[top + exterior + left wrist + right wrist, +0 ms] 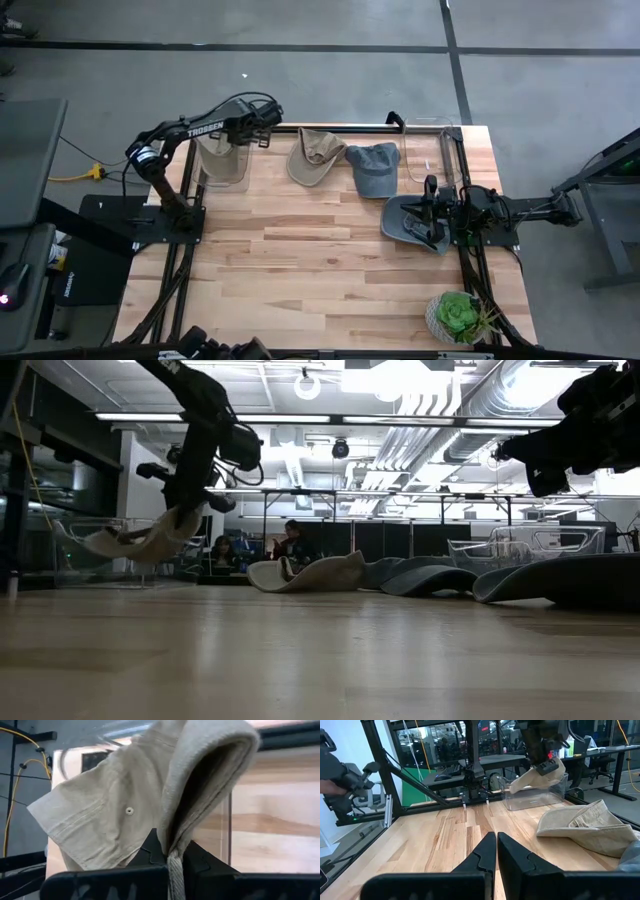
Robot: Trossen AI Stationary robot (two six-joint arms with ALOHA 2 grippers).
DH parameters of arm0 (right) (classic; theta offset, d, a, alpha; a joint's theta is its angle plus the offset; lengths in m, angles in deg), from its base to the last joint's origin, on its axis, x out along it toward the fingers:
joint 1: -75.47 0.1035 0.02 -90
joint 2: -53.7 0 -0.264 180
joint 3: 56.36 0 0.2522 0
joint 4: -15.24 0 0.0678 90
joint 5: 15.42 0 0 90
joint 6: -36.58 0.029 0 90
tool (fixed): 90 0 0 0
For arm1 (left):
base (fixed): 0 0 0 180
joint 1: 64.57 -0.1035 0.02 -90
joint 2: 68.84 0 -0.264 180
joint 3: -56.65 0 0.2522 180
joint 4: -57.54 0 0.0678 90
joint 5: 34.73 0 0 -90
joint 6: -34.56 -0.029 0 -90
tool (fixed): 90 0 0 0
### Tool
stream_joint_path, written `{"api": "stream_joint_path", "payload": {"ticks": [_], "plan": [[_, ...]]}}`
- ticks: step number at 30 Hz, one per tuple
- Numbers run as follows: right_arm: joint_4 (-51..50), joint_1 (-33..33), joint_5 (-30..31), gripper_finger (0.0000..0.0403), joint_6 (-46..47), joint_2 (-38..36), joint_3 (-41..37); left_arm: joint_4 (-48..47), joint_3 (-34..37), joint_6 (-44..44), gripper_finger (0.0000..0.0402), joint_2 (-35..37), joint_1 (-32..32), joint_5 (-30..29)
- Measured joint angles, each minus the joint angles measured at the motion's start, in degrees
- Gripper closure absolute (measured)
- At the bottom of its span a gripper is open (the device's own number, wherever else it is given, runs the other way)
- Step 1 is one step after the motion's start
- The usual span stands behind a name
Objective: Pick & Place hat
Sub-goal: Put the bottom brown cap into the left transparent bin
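The left gripper point(175, 865) is clamped on a beige hat point(150, 795), dangling it over the clear bin point(222, 160). Another clear bin point(430, 150) sits beyond the right gripper point(496, 852), whose fingers are together. On the wooden table point(320, 270) beside the first bin lie a tan hat point(315, 155) and blue cap point(373, 168).

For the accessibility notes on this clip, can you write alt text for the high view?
The left gripper holds a beige hat over a clear bin at the wooden table's far left. A second beige hat and one blue-grey hat lie along the far edge, another blue-grey hat nearer, at the right; the right gripper, shut, hovers over the nearer one.
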Motion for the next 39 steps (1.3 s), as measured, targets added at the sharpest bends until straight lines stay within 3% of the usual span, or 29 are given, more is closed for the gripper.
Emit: {"api": "stream_joint_path", "payload": {"ticks": [5, 25, 39], "plan": [[0.0, 0.0, 0.0, 0.0391, -0.02, -0.01, 0.0, 1.57, -0.01, -0.9, 0.0401, -1.89, 0.02, 3.08], [0.0, 0.0, 0.0, 0.0391, 0.0, 0.01, 0.0, 1.3, 0.0, -2.48, 0.0401, -3.58, -1.65, 4.98], [0.0, 0.0, 0.0, 0.0391, -0.01, -0.01, -0.01, 1.1, 0.0, -3.8, 0.0401, -3.48, -3.43, 9.9]]}}
